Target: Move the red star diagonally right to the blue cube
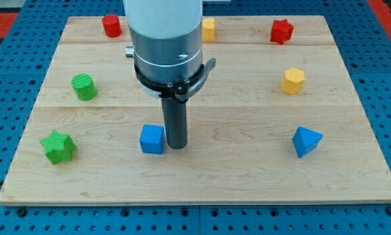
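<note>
The red star (281, 31) lies near the view's top right on the wooden board. The blue cube (152, 139) sits left of centre, low on the board. My tip (176, 146) rests on the board just to the right of the blue cube, nearly touching its right side. The red star is far from my tip, up and to the right. The arm's white and grey body (166, 39) hides part of the board's top middle.
A red cylinder (111, 25) and a yellow block (209, 29) lie along the top. A green cylinder (84, 87) and a green star (58, 146) are at the left. A yellow hexagon (292, 80) and a blue triangular block (305, 141) are at the right.
</note>
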Controlling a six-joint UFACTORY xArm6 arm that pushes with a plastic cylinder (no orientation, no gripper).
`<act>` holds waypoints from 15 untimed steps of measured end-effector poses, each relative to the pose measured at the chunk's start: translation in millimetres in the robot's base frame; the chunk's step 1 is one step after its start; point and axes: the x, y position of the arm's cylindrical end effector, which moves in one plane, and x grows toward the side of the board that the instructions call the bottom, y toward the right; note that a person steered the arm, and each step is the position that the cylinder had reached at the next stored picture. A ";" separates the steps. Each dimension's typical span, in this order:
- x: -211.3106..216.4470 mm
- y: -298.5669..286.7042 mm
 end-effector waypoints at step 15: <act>-64.4 87.4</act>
